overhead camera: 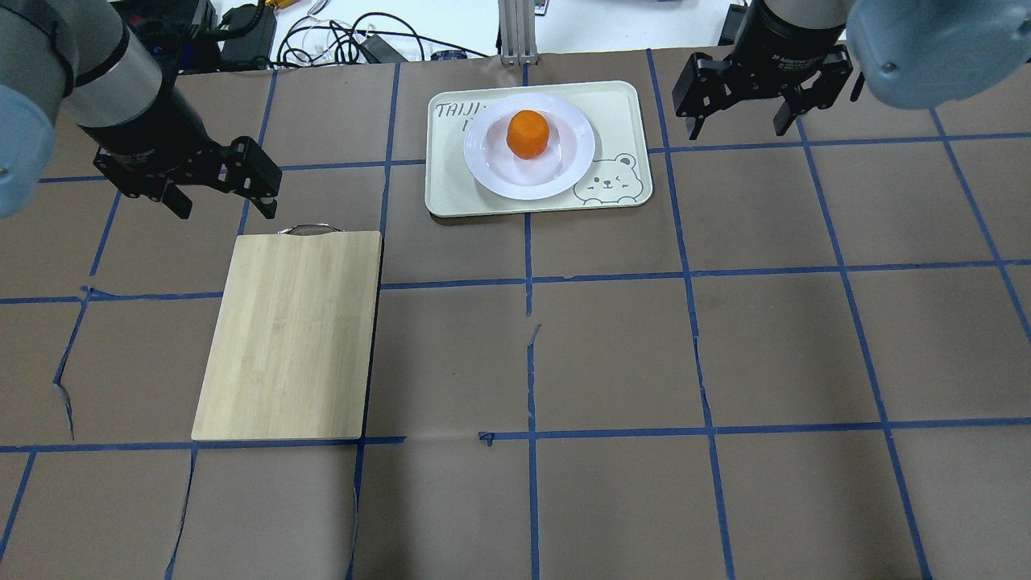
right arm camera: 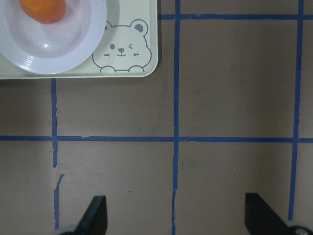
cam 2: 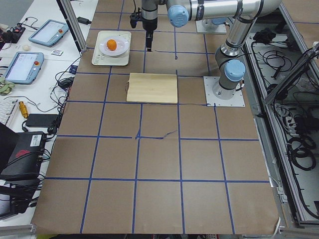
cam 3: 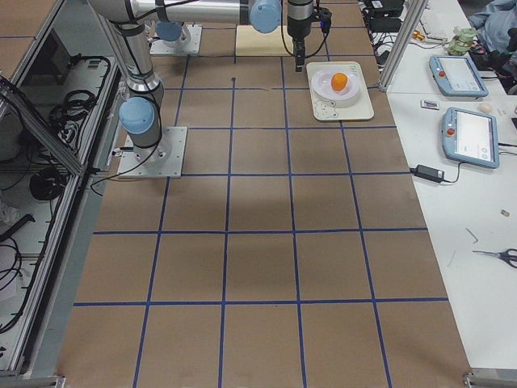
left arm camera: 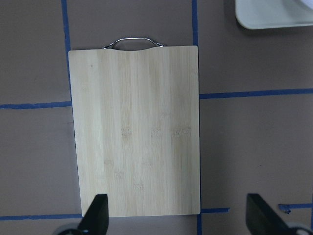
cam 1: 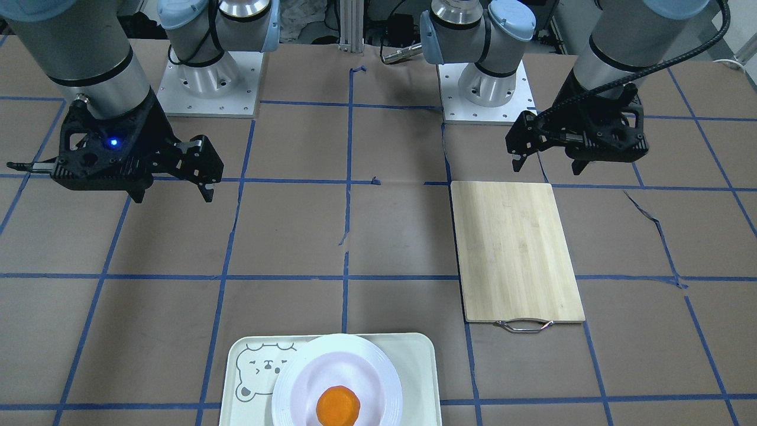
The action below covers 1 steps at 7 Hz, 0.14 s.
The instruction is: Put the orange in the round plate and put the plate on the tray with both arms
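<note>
The orange [overhead camera: 527, 134] sits in the middle of the round white plate [overhead camera: 564, 161]. The plate rests on the cream tray [overhead camera: 451, 193] with the bear drawing, at the table's far middle. My left gripper [overhead camera: 225, 211] hangs open and empty above the table, left of the tray, over the cutting board. To the right of the tray my right gripper [overhead camera: 738, 130] also hangs open and empty. In the right wrist view the orange [right arm camera: 44, 10], plate [right arm camera: 58, 49] and tray [right arm camera: 142, 49] show at the top left, well clear of the open gripper [right arm camera: 178, 218].
A bamboo cutting board [overhead camera: 290, 338] with a metal handle lies on the left half of the table, under the left gripper [left arm camera: 178, 218] in its wrist view. Cables [overhead camera: 346, 44] lie beyond the table's far edge. Tablets [cam 2: 22, 67] rest on a side bench.
</note>
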Available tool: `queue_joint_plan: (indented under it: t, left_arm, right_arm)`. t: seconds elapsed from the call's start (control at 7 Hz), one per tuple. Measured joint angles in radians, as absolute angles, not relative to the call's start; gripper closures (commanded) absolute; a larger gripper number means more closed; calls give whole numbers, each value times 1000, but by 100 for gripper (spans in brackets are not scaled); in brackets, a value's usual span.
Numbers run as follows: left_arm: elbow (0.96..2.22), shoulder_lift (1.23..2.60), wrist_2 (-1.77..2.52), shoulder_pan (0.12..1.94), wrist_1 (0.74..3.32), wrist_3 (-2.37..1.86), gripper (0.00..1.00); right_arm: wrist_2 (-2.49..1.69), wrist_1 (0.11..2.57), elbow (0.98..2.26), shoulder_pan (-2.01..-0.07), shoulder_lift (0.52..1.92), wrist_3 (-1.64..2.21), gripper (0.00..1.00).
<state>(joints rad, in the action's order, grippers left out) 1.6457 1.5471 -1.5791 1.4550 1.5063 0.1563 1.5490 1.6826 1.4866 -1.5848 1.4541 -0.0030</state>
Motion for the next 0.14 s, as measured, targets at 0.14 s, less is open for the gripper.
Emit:
queue_joint_plan:
  t: [0.14]
  left_arm:
    - [1645, 1548, -1580, 1455, 1506, 156, 0]
  right_arm:
    - [1546, 1664, 1477, -1585, 1452, -7, 0]
